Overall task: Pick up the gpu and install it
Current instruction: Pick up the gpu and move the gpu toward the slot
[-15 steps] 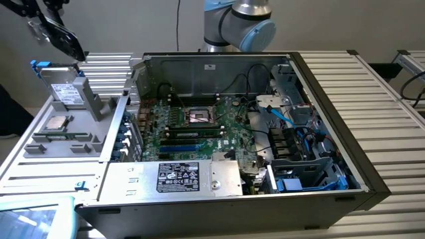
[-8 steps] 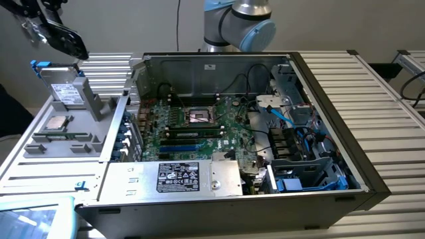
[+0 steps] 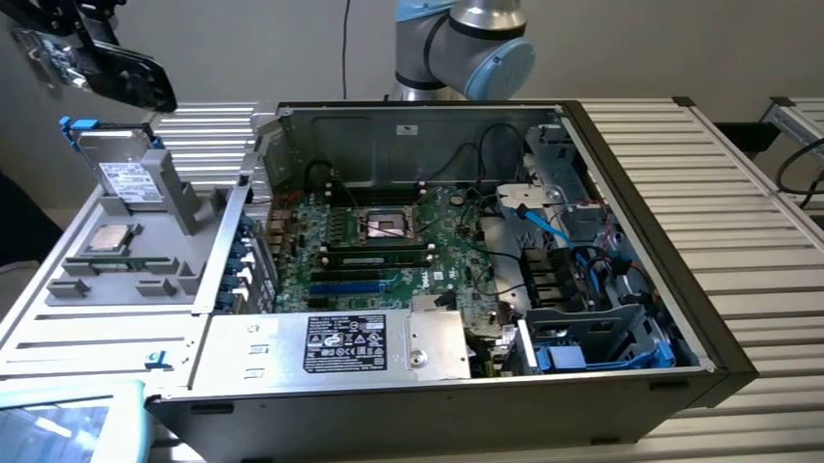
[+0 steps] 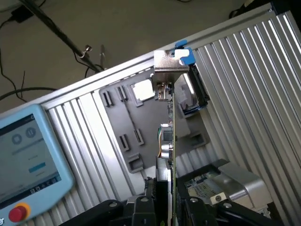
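1. The gpu (image 4: 170,134) could slip or tip, because the fingers (image 4: 151,200) are clamped on just one thin end.
2. It could bump the case (image 3: 644,371) wall if it comes in tilted.
3. The arm (image 3: 457,43) holds it high, well away from the case, off the exterior view's left.

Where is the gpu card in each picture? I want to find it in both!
Exterior view: the gpu is in the exterior view's top left corner, up above the gray tray.
Wrist view: the gpu is seen edge-on, gripped by the tool, with its silver bracket at the far end.
Shared landmark: the gray tray with its slots.
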Robot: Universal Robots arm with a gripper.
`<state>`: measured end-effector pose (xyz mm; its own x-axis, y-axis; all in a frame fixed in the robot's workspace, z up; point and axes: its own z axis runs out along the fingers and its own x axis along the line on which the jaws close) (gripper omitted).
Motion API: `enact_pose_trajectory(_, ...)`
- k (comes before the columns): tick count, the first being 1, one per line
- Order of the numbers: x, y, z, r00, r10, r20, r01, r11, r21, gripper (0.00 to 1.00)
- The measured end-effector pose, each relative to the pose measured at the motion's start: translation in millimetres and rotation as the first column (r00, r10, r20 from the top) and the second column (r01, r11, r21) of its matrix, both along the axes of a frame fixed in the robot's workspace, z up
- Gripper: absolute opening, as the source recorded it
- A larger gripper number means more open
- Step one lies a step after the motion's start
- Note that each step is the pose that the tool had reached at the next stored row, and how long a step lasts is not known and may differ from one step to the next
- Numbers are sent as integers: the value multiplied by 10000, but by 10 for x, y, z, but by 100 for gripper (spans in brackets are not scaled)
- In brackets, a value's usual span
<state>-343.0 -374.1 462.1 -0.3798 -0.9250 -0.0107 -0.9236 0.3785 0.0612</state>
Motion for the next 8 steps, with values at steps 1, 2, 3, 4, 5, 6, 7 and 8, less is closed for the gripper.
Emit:
enact_pose_trajectory(1,0,0,0,9998,180,1,-180,9998,0,28)
enact_pose_trajectory(2,0,0,0,9993,366,1,-366,9993,1,28)
enact_pose_trajectory(3,0,0,0,9985,545,0,-545,9985,0,28)
enact_pose_trajectory(4,0,0,0,9973,730,1,-730,9973,0,28)
enact_pose_trajectory(5,0,0,0,9959,909,0,-909,9959,0,28)
enact_pose_trajectory(6,0,0,0,9941,1089,1,-1089,9941,0,28)
enact_pose_trajectory(7,0,0,0,9919,1267,1,-1267,9919,0,28)
enact_pose_trajectory(8,0,0,1,9895,1445,0,-1445,9895,0,28)
